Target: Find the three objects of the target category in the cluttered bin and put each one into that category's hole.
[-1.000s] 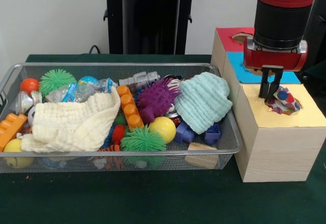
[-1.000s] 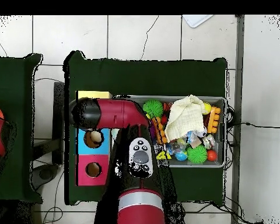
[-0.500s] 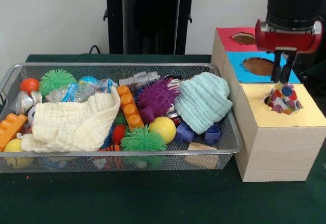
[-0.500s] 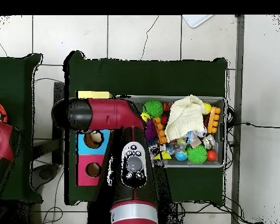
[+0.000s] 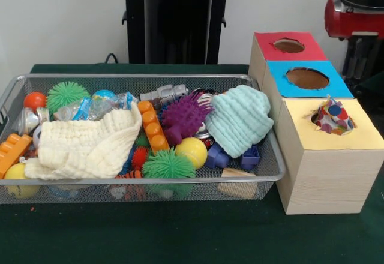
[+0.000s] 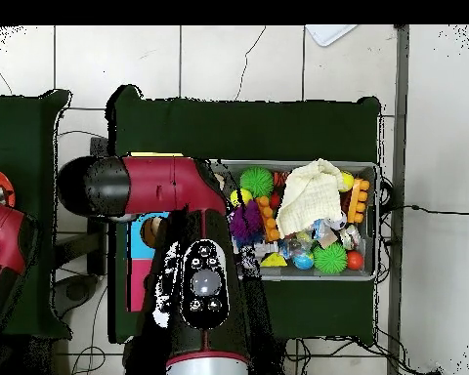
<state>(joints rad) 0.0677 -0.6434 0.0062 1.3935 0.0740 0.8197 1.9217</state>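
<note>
A polka-dot cloth [image 5: 333,119] sits bunched in the hole of the yellow box section [image 5: 360,138], sticking partly out. My gripper [image 5: 357,66] hangs above and behind it at the right edge, open and holding nothing. In the wire bin [image 5: 273,171], a cream muslin cloth [image 5: 84,147] lies at the front left and a mint knitted cloth [image 5: 239,120] at the right end. From overhead, my arm [image 6: 194,283] covers most of the box; the cream cloth [image 6: 309,193] shows in the bin [image 6: 376,225].
The blue hole [image 5: 307,78] and red hole [image 5: 288,45] lie behind the yellow section. The bin also holds spiky balls, among them a purple one [image 5: 183,115], an orange brick [image 5: 151,126], a yellow ball [image 5: 192,151] and other toys.
My gripper let go of the polka-dot cloth in the yellow hole, then rose and drew back to the right. The cloth stays in the hole.
</note>
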